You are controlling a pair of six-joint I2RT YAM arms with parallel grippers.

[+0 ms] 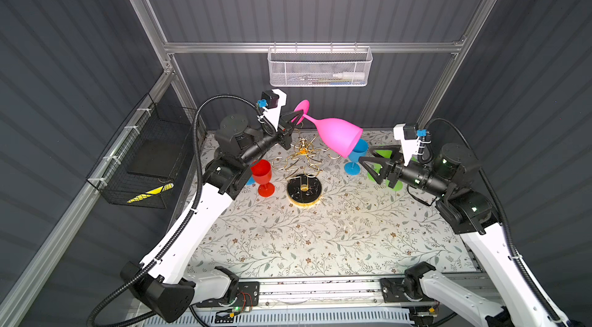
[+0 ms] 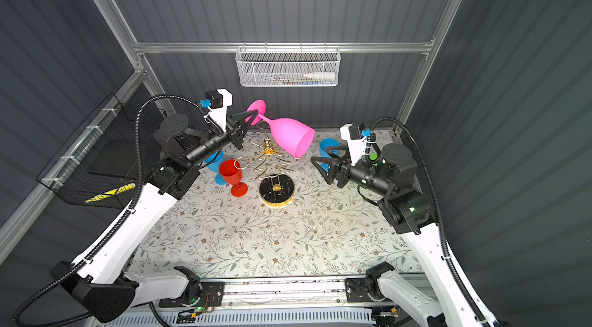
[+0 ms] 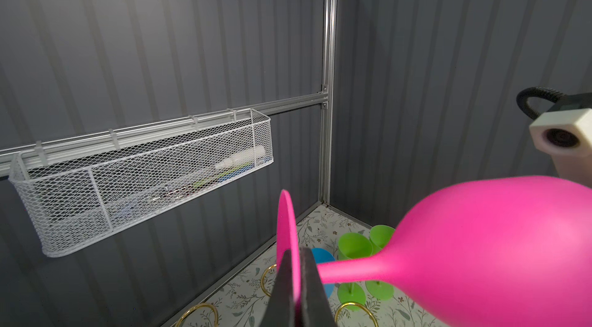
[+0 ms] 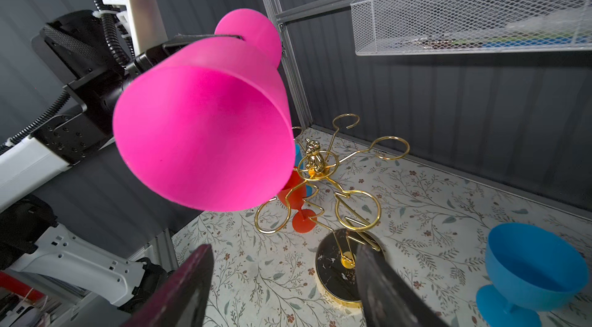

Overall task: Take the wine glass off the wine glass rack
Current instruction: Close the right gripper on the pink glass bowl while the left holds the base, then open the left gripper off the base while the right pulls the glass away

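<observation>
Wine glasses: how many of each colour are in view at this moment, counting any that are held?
Pink glass: 1
Red glass: 1
Blue glasses: 2
Green glasses: 2
Total: 6

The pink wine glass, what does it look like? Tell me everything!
The pink wine glass is matte, plastic-looking, with a round foot, thin stem and wide bowl. It is in the air, tipped almost sideways, above the gold rack. The left gripper is shut on its foot; nothing else seems to touch it.
</observation>
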